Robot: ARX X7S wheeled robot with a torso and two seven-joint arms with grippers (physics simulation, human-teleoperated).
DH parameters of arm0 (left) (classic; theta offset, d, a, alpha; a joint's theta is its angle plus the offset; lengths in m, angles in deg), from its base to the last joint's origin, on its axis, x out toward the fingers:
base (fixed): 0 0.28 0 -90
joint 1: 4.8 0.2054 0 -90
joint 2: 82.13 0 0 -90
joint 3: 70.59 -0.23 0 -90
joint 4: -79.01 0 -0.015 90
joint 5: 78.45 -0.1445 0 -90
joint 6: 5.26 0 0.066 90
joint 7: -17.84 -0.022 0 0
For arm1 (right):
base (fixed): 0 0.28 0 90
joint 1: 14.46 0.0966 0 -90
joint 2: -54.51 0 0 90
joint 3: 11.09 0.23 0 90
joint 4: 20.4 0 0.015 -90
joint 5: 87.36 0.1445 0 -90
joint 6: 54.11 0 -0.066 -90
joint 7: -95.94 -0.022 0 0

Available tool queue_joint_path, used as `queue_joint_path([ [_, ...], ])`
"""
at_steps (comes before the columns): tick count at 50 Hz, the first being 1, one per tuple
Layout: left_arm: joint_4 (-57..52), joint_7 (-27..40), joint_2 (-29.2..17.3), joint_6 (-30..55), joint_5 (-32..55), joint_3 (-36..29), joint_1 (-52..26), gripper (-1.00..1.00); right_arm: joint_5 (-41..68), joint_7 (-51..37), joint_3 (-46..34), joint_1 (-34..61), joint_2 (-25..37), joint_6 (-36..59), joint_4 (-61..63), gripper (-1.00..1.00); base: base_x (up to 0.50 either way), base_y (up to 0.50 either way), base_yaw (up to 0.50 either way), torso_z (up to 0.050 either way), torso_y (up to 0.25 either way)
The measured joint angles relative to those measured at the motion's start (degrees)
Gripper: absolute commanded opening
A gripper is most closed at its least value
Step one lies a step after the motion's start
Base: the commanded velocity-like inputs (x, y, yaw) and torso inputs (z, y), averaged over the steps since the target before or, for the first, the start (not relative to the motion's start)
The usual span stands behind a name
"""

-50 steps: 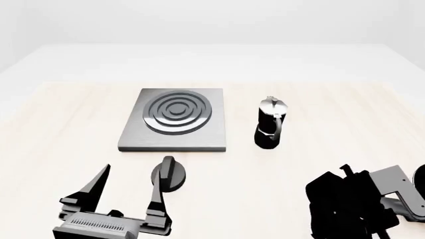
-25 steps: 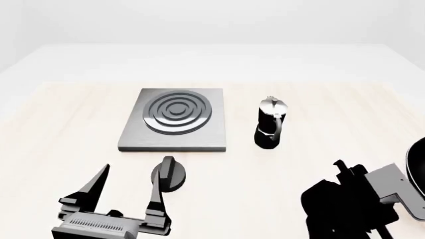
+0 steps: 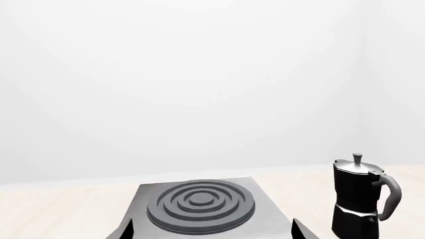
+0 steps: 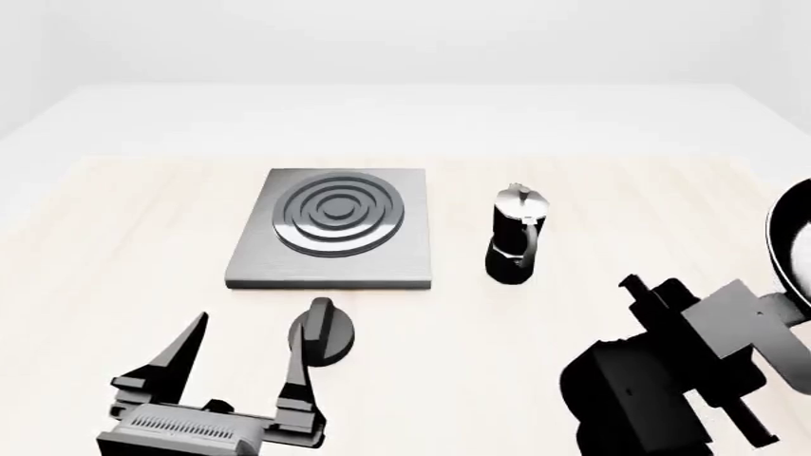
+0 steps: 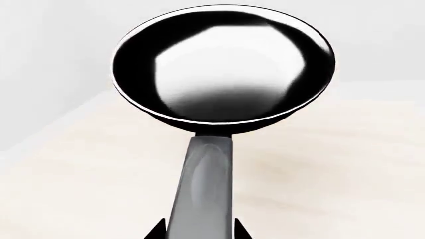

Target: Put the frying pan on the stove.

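Currently frying pan (image 5: 222,64) riding in right tool (image 5: 197,234), jaws closing on handle; pan showing at far right edge of head view, well apart from stove (image 4: 336,226). Pickup looking done; carry across and set-down remaining. Left tool (image 4: 241,366) hovering spread wide, holding nothing, near knob (image 4: 322,331). Moka pot (image 4: 515,247) standing beside stove. Worktop (image 4: 127,237) pale wood; walls plain white.
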Motion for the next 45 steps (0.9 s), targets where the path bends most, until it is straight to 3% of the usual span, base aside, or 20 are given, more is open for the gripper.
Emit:
queue_joint_path([
  [14, -0.10, 0.24, -0.26, -0.13, 0.22, -0.07, 0.03, 1.00, 0.34, 3.21, -4.88, 0.61, 2.23, 3.87, 6.47, -1.00, 0.00, 0.00, 0.00, 0.000, 0.001],
  [45, -0.40, 0.89, -0.74, -0.43, 0.36, -0.35, 0.06, 1.00, 0.29, 17.26, -15.78, 3.24, 6.18, 0.61, 8.83, -1.00, 0.00, 0.00, 0.00, 0.000, 0.002],
])
